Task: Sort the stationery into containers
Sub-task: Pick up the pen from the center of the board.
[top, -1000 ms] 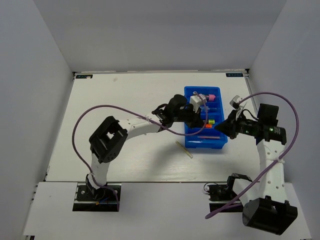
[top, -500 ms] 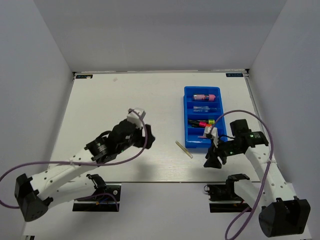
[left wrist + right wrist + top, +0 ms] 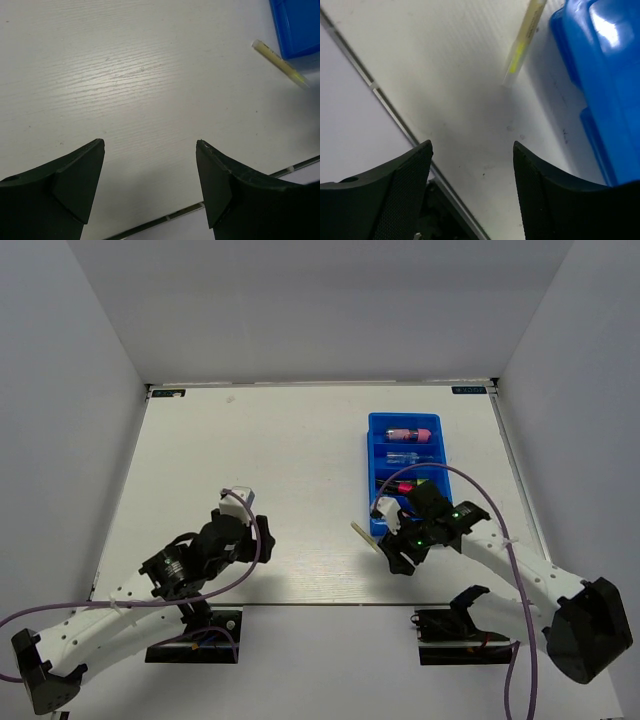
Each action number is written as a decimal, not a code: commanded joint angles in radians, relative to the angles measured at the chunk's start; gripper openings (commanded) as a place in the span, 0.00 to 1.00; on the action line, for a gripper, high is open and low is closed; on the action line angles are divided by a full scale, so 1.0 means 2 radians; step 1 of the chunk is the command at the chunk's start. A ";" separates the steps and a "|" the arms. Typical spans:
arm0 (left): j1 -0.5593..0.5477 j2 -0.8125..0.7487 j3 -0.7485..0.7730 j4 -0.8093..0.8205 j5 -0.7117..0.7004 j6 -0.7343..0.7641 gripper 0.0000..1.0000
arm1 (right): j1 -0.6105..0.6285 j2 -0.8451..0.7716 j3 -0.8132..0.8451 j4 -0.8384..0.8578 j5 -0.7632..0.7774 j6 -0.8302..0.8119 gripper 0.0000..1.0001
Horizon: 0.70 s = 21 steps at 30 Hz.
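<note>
White table (image 3: 250,460) bore the tray (image 3: 405,417) at far right, a pink tube (image 3: 410,433) in its far compartment. One stick (image 3: 277,59) lay just beside the tray's near-left corner. The right gripper (image 3: 472,147) gaped empty near the stick; the left gripper (image 3: 150,145) gaped empty, well apart.

White wood-grain table (image 3: 250,440) — pale grey walls (image 3: 320,310) around; small label (image 3: 168,393) far-left corner.

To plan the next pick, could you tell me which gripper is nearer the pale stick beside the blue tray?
Right. The right gripper hovers just beside the pale stick; the left gripper is well off to its left.
</note>
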 commanded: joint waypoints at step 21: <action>-0.002 -0.027 -0.030 -0.005 -0.023 -0.006 0.84 | 0.111 0.104 -0.031 0.205 0.146 0.132 0.54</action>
